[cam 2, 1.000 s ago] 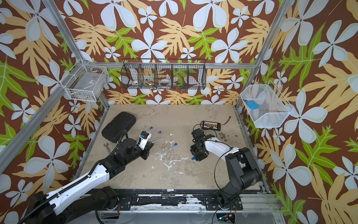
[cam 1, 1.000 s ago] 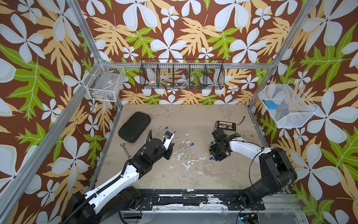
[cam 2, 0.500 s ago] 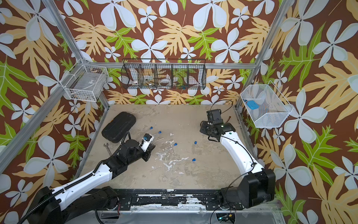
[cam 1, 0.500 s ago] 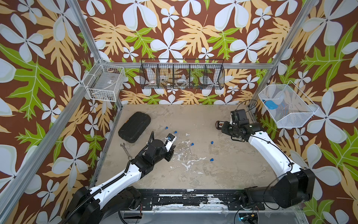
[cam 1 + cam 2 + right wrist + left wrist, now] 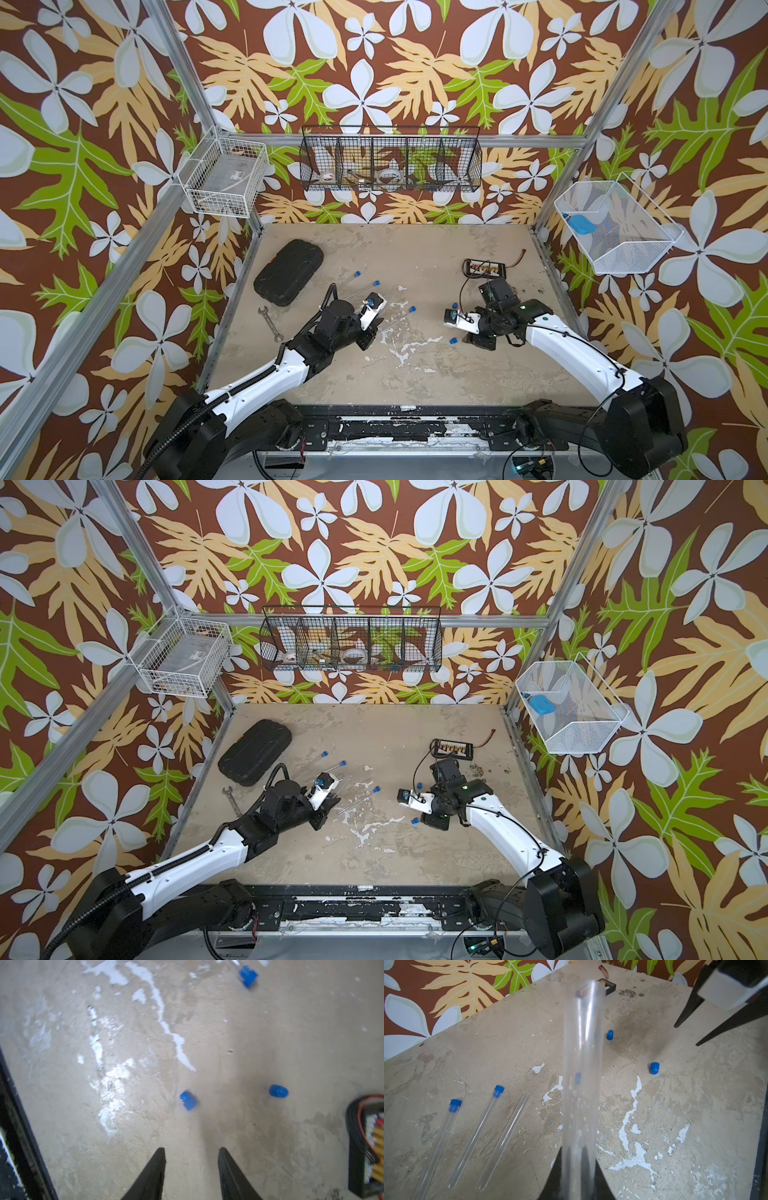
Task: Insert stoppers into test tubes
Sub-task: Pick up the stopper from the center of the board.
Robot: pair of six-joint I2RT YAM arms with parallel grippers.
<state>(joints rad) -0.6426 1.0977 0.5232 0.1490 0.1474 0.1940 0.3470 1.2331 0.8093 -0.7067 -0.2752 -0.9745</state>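
Faintly, an unreadably small label (image 5: pixel 237 175) in the white basket (image 5: pixel 216 206)

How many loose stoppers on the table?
2. One stopper lies just ahead of the right gripper, the other stopper nearer the board. None looks hidden.

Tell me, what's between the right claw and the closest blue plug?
Nothing. The right wrist view shows only bare table between the right gripper and that stopper.
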